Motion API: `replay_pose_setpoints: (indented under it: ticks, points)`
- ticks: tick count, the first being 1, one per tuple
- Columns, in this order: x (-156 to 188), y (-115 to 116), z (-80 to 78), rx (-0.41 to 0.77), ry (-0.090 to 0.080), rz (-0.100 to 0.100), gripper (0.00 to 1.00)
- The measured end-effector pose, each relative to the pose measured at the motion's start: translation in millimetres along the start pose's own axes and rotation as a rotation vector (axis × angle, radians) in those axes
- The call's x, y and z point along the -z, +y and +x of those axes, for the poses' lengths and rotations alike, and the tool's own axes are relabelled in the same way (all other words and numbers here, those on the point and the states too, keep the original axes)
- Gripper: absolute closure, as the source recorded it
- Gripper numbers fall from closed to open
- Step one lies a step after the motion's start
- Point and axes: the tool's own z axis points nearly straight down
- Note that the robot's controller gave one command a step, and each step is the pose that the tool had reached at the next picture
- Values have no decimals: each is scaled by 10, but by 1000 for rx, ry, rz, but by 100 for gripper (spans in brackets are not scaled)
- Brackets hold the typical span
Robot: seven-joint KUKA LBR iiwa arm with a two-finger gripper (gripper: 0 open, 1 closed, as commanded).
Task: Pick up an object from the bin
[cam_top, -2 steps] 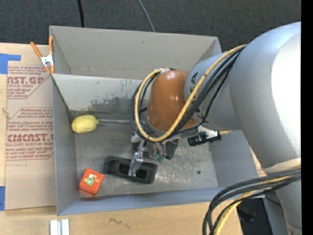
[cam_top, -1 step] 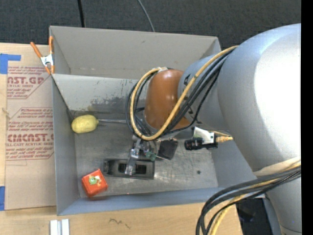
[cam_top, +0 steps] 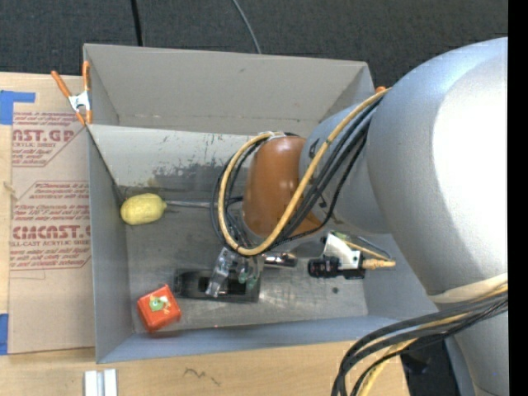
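Observation:
My gripper [cam_top: 225,279] hangs low near the front of the bin, below the arm's orange cover. It is right over a flat black object [cam_top: 190,285] that lies on the bin floor and reaches out to its left; the gripper hides that object's right part. Whether they touch I cannot tell. An orange-red block with a green spot [cam_top: 158,308] lies in the front left corner, a short way left of the gripper. A small black and white tool with a tan tip [cam_top: 342,261] lies to the gripper's right.
A yellow lemon-shaped thing [cam_top: 143,209] rests against the left wall, further back. The arm and its looped cables cover the bin's middle and right side. Bare floor shows at the back left.

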Motion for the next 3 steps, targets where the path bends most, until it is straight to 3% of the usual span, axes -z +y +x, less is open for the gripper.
replay_pose_setpoints:
  ticks: [3]
  points:
    - [-2,22,-41,3,11,6,100]
